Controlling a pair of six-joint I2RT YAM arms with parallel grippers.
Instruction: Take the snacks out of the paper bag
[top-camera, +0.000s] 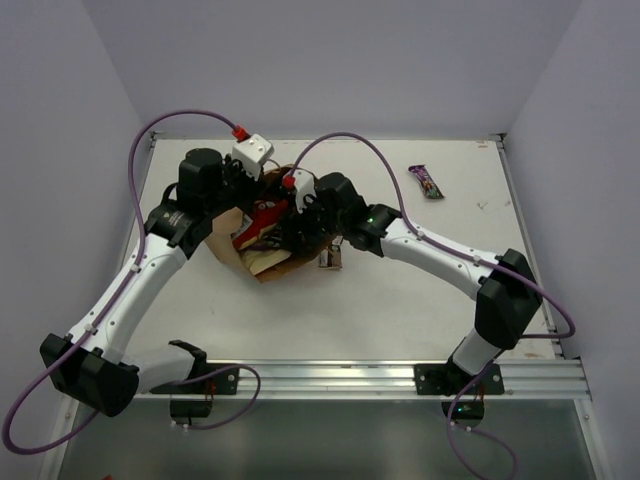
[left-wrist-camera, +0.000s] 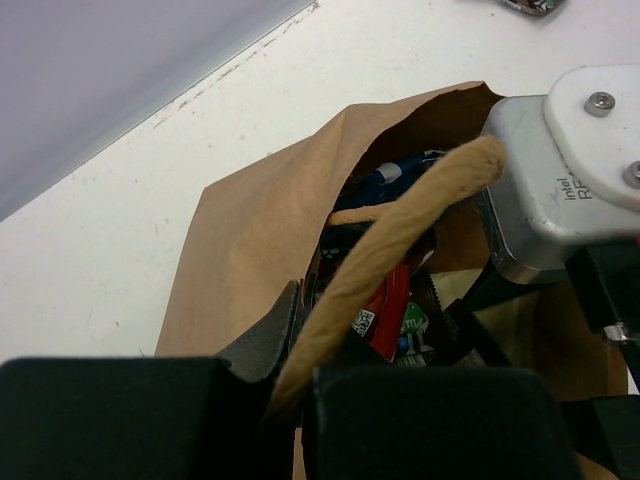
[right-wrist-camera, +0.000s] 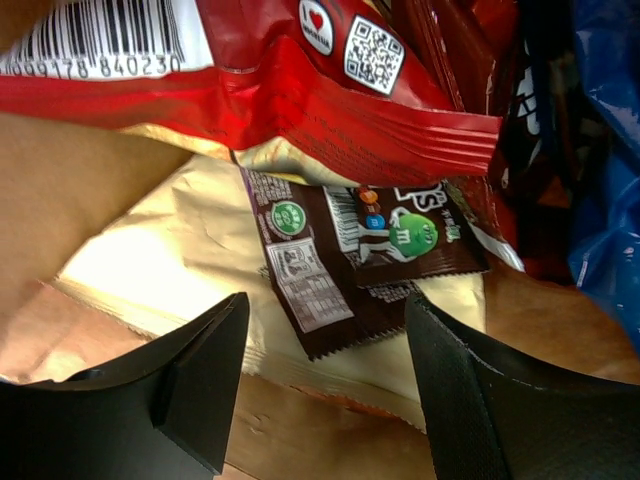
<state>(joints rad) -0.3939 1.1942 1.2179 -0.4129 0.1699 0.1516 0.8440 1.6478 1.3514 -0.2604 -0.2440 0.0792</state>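
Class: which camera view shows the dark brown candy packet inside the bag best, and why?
Right wrist: the dark brown candy packet lies centred and unobstructed, label visible. Left wrist shows only a green-printed corner deep in the paper bag. From the top it cannot be made out.

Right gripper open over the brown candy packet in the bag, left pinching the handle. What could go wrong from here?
1. The brown candy packet lies on a pale yellow packet; the right gripper may pinch both.
2. The red packet overhangs it and could drag along.
3. The left gripper holds only the handle, so the paper bag may shift.
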